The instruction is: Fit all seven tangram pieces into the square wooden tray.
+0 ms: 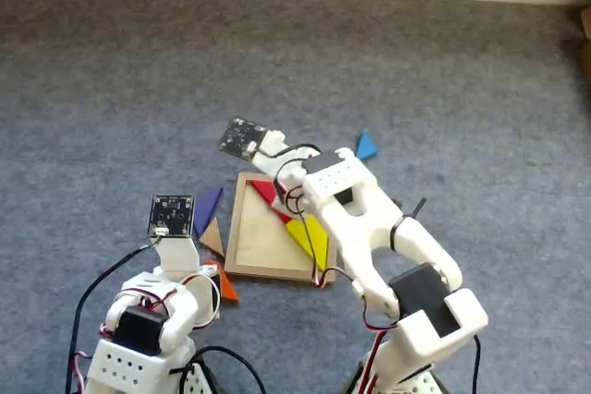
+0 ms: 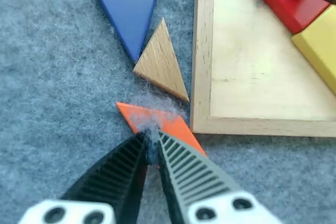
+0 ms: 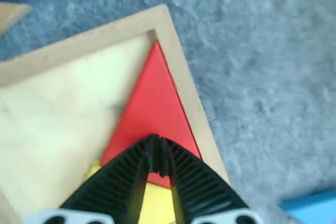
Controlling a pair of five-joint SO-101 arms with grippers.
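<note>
My left gripper (image 2: pixel 152 145) is down on the carpet (image 1: pixel 462 62) just outside the tray's (image 2: pixel 202 51) near corner, jaws pinched all but together with only a sliver of grey fluff between them, tips resting on top of the orange piece (image 2: pixel 176 124), which lies flat and ungripped as far as I can tell. Just past it, the plain wood triangle (image 2: pixel 161 59) lies right beside the tray's rim, and the dark blue piece (image 2: pixel 131 3) lies beyond that, its point nearly touching the wood one. Over on the other side, my right gripper (image 3: pixel 157 153) is inside the tray, jaws closed with nothing held, tips on the red triangle (image 3: pixel 155 98). That red one lies flat, its point tucked into the far corner and one edge along the rim. The yellow piece (image 3: pixel 155 203) sits flush against it, also in the tray. A light blue piece (image 1: pixel 367 146) lies out on the carpet beyond the tray, well apart from the others
</note>
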